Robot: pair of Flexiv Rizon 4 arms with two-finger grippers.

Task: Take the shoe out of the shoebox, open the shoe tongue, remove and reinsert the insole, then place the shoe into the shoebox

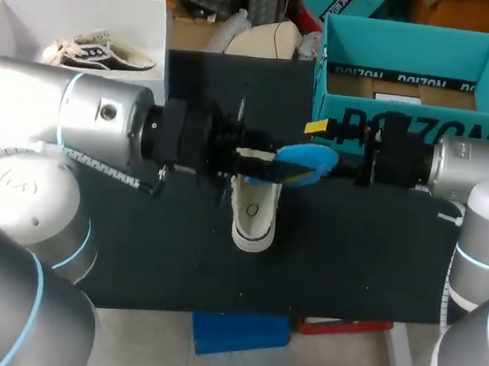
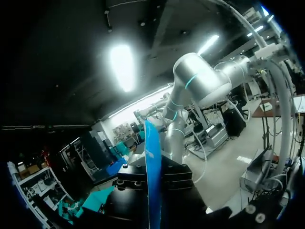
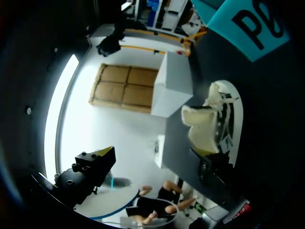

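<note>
So the shoe point(image 1: 254, 214) is out of the shoebox point(image 1: 404, 120) and sitting on the dark desk point(image 1: 136, 251) right in the middle, heel end toward the near edge, with its tongue pulled open. The blue insole point(image 1: 308, 159) is out of it and up in the air just above. The left tool point(image 1: 248, 159) is clamped on one end, and from that wrist you see the insole edge-on, sticking straight out. The right tool point(image 3: 156, 153) is right by the insole's other end with its fingers spread wide apart, not holding anything. The teal shoebox is at the far right. At the far left a white box point(image 1: 36, 19) holds another shoe point(image 1: 101, 55).
</note>
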